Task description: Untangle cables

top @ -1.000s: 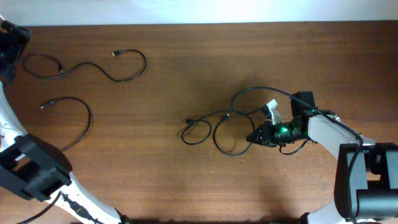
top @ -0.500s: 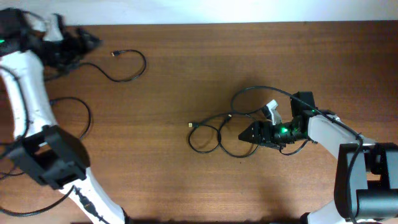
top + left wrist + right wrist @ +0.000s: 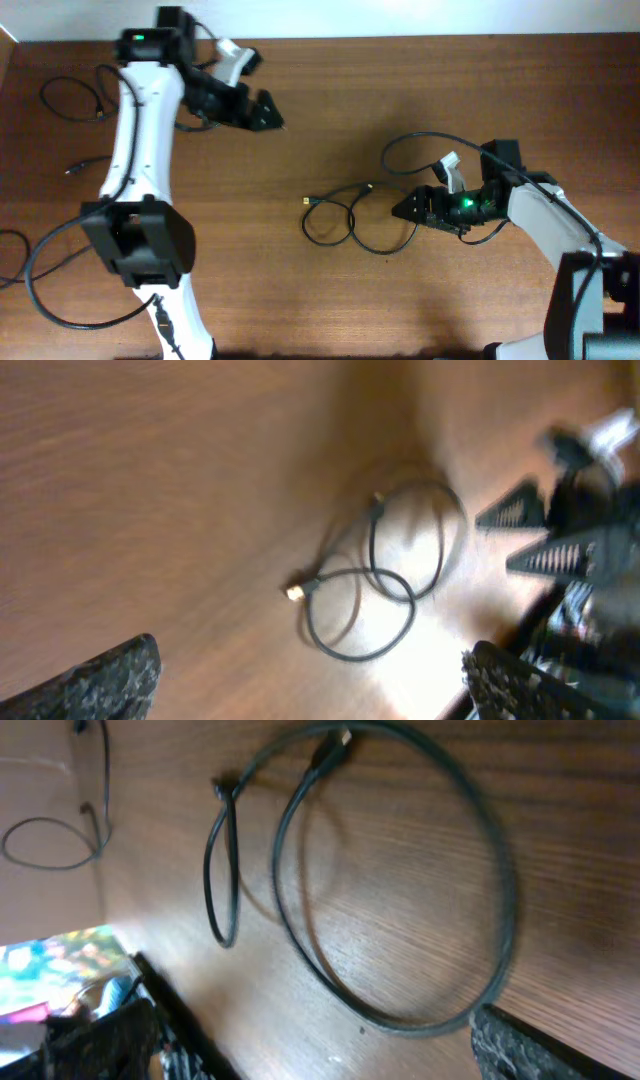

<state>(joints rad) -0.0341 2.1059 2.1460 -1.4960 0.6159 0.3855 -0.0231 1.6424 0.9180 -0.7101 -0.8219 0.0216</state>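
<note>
A tangle of thin black cables (image 3: 345, 215) lies in overlapping loops at mid-table, a small gold plug (image 3: 307, 202) at its left end. My right gripper (image 3: 405, 207) stands open just right of the loops, holding nothing. In the right wrist view the big loop (image 3: 400, 890) curves down to the right fingertip (image 3: 540, 1050), and the right gripper (image 3: 320, 1050) is empty. My left gripper (image 3: 265, 108) hovers open at the upper middle, well away from the tangle. The left wrist view shows the loops (image 3: 370, 580) far ahead of the open left gripper (image 3: 310, 690).
Separate black cables lie at the far left: a loop (image 3: 65, 100) near the top corner and another (image 3: 75, 170) below it, partly hidden by the left arm (image 3: 135, 130). A thicker black wire (image 3: 400, 145) arcs off the right arm. The table's far edge (image 3: 400, 38) runs along the top.
My right gripper has opened, let go of the cable and drawn slightly back. My left arm has swung from the far left corner over to the upper middle. The loops have shifted a little.
</note>
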